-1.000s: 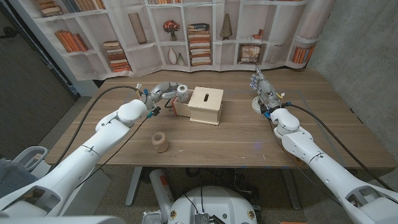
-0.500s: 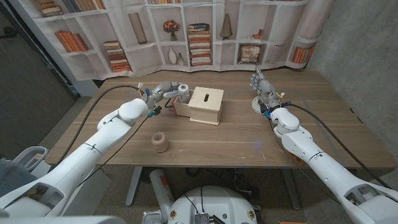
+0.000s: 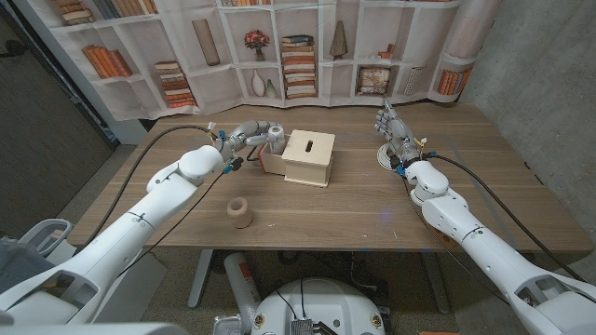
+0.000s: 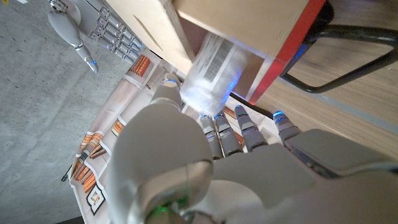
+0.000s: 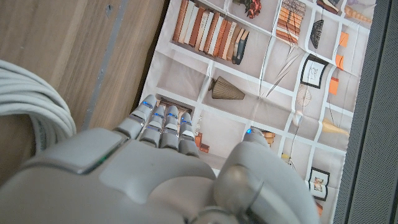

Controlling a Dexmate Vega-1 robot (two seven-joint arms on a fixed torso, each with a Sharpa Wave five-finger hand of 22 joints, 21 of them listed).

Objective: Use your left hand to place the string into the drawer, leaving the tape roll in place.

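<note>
While my left hand (image 3: pixel 250 137) grips the white string spool (image 3: pixel 274 134), I read the spool at the open side of the wooden drawer box (image 3: pixel 308 158), over its red-edged drawer (image 4: pixel 283 59). Tape roll (image 3: pixel 240 212) stands near the table's front edge, well apart. My right hand (image 3: pixel 391 127) stands beside a coiled white cable (image 5: pixel 31 106), fingers straight, holding nothing.

Drawer box (image 3: pixel 308 157): pale wood, red drawer.
String spool (image 4: pixel 211 68): white, barcode label.
Tape roll (image 3: pixel 240 212): tan.
Cable coil (image 5: pixel 34 106): white.
Table (image 3: pixel 354 200): brown woodgrain.
</note>
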